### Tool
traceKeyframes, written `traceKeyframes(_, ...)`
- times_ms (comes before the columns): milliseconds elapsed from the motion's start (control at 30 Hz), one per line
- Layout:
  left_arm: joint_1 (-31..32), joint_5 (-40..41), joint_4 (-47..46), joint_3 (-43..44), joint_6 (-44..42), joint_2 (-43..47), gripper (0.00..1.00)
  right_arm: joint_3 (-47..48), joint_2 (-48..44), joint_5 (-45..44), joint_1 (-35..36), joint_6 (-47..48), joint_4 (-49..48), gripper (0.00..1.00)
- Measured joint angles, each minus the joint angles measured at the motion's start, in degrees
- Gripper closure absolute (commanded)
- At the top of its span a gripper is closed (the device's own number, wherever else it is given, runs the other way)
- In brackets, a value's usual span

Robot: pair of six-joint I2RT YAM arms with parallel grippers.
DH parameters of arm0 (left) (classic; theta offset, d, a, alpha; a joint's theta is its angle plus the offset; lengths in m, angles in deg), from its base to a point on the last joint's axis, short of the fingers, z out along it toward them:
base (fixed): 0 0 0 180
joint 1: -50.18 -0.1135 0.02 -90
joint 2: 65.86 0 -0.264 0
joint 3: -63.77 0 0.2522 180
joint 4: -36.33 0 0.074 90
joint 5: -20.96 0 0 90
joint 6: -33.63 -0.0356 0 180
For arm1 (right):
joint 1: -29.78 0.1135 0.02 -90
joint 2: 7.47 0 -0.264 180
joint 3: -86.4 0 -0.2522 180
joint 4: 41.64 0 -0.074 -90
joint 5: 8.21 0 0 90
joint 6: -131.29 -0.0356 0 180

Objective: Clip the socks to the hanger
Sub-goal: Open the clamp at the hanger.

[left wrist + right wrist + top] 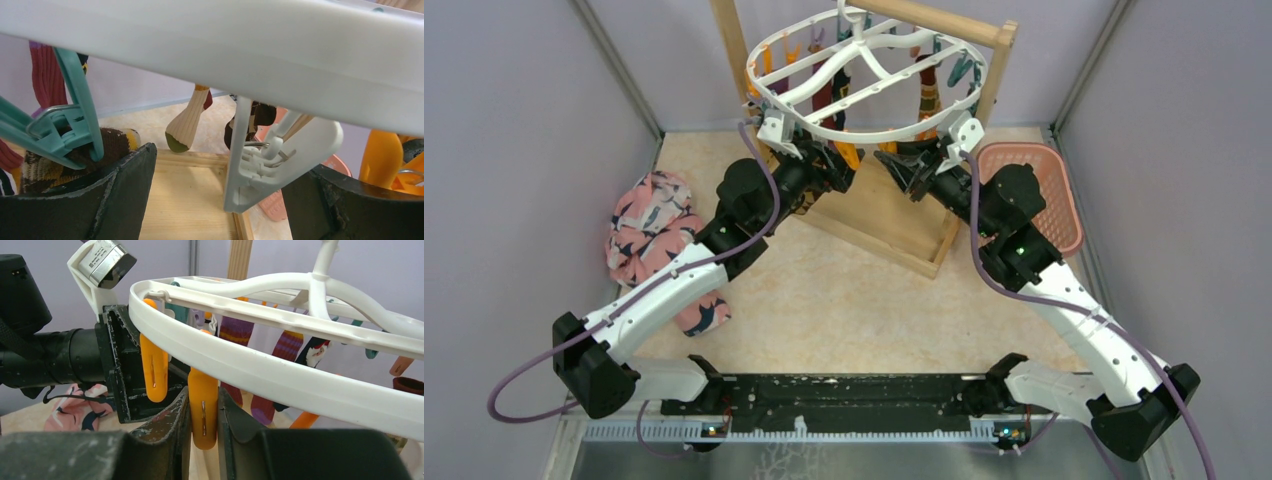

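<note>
Overhead, the hanger (pixel 280 375) hangs from the wooden rack (pixel 884 220), and both arms reach up to its near rim, one toward each end of that curve. The right hand (pixel 203 392) sits just under the rim, its two fingers clamped against the flat sides of an orange clip (pixel 202 415) that drops from the rim's lower edge; no gap shows on either side of the clip. Just beside it along the rim, toward the left arm, a second orange clip (pixel 153 367) hangs free, close in front of the left arm's black wrist, so that stretch of the rim is crowded. The left hand (pixel 232 162) is spread wide beneath the rim, with a white clip (pixel 272 160) hanging in the gap, apart from both fingers as far as the left wrist view shows. Outside one finger, a teal clip (pixel 75 125) grips a brown argyle sock (pixel 45 170) right behind that finger's edge. Farther inside the hanger the socks (pixel 287 347) hang from other clips, and a cream sock with a green toe (pixel 187 125) dangles in open air beyond the white clip. Left of the hanger a pink bird-print cloth (pixel 649 225) lies on the bench (pixel 854 310); right of it stands a pink basket (pixel 1049 170), partly under the right arm. The forearms angle in from either side, leaving a wide wedge of bench between them on the hanger's near side.
</note>
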Motion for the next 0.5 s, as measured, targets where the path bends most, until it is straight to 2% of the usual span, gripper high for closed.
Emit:
traceKeyframes(100, -0.22, -0.02, 0.00, 0.00, 0.00, 0.00, 0.07, 0.00, 0.00, 0.15, 0.00, -0.13, 0.00, 0.99)
traceKeyframes(233, -0.55, -0.17, 0.00, 0.00, 0.33, 0.00, 0.07, 0.00, -0.02, 0.13, 0.00, -0.07, 0.02, 1.00)
traceKeyframes(267, -0.59, -0.28, 0.00, 0.00, 0.46, 0.00, 0.07, -0.02, -0.04, 0.13, 0.00, -0.07, 0.02, 0.89)
traceKeyframes(333, -0.74, -0.39, 0.00, 0.00, 0.68, 0.00, 0.07, -0.04, -0.07, 0.13, 0.00, -0.04, 0.04, 0.84)
traceKeyframes(433, -0.74, -0.57, -0.02, -0.09, 0.85, 0.07, 0.07, -0.07, -0.07, 0.15, 0.00, -0.04, 0.11, 0.99)
traceKeyframes(500, -0.74, -0.59, 0.02, -0.39, 0.87, 0.35, 0.07, -0.13, -0.13, 0.13, 0.00, -0.02, 0.17, 1.00)
